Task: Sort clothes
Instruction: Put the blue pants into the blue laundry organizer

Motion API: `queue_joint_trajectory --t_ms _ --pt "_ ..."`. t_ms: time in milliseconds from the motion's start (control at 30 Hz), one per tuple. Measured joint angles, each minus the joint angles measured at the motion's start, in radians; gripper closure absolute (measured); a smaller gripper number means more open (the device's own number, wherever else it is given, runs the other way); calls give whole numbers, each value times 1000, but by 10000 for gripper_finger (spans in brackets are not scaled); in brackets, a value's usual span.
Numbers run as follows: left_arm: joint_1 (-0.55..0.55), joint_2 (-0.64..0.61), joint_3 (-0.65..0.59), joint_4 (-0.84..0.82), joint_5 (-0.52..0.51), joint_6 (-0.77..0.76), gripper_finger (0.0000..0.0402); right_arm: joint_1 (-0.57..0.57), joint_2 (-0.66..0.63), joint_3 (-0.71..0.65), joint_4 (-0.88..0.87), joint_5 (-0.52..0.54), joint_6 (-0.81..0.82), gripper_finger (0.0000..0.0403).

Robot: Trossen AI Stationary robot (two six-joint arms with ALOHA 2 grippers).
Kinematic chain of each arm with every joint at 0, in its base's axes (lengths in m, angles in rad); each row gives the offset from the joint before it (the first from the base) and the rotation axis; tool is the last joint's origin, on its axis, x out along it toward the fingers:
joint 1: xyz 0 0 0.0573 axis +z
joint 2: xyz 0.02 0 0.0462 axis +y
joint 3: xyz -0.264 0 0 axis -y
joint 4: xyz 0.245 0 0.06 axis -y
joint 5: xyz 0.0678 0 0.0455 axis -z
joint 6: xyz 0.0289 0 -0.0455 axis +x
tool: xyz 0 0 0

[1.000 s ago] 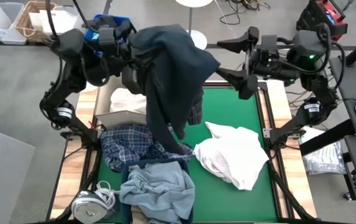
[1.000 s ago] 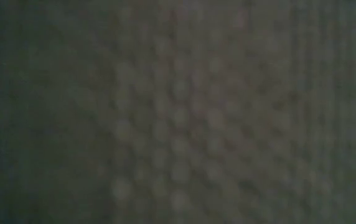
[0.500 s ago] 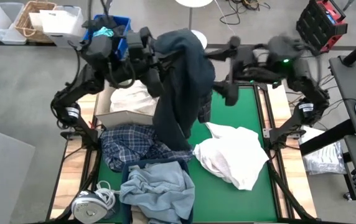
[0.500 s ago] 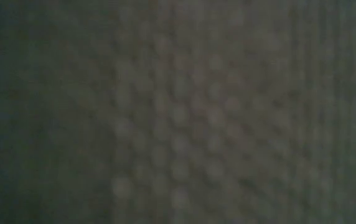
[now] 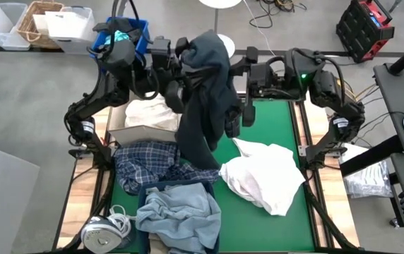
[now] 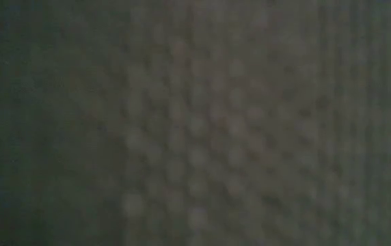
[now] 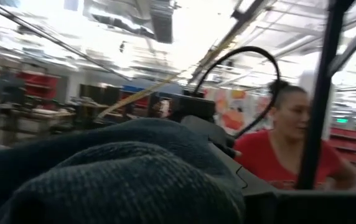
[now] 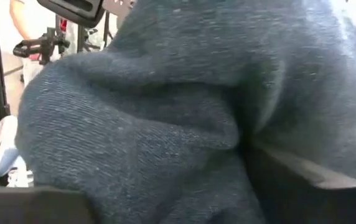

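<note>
The dark navy piece point(image 5: 205, 92) hangs high over the far middle of the table, and its lower end reaches the blue-white plaid shirt point(image 5: 145, 166). My left gripper point(image 5: 188, 63) is under its top, covered by cloth. My right gripper point(image 5: 246, 83) stands open at the piece's right side, and the knit point(image 8: 165, 106) fills its wrist view. Whether its fingers touch the cloth I cannot tell. Light blue denim point(image 5: 177, 212) lies at the near edge, a white shirt point(image 5: 265, 176) at the right, and another white garment point(image 5: 149, 113) in a box. My left gripper holds up the dark navy piece by its top part point(image 7: 134, 168). The cloth drapes over the fingers and hides the place of contact. The piece hangs slack below the gripper, with its lower end point(image 5: 195, 166) on the plaid shirt.
A cardboard box point(image 5: 121, 130) stands at the table's left. A white device with a cord point(image 5: 103, 233) lies at the near left corner. Bins and a basket point(image 5: 36, 21) stand beyond the far left. A person in red point(image 7: 277, 155) is behind the table. Cloth blocks the low view.
My right gripper has gone toward the table's left, up to the hanging navy piece, and has stayed open. My left gripper has shifted a little to the right with the piece, which now hangs narrower and more gathered.
</note>
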Motion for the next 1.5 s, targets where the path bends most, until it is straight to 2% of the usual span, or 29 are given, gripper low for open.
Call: queue_joint_trajectory --t_ms 100,333,367,567,900,1067,1300,1500 --pt "-2 1 0 -5 26 -13 401 0 10 0 3 2 -10 136" --pt "-2 -8 4 -73 29 -58 399 0 2 -1 8 16 -56 361" --pt "-2 -10 5 -91 28 -61 395 0 -5 -1 6 16 -58 370" --pt "-1 -40 5 -199 -58 -38 342 6 -40 -2 -11 24 -45 373" --pt "5 -94 4 -325 -69 68 215 18 -94 1 23 29 -32 377" --pt "6 -120 4 -439 -71 167 185 31 -113 1 68 22 -32 378" --pt "7 -138 3 -594 -88 330 173 32 -133 3 94 20 -32 378" --pt "9 -147 2 -773 -368 319 173 32 -144 6 117 20 -37 378"
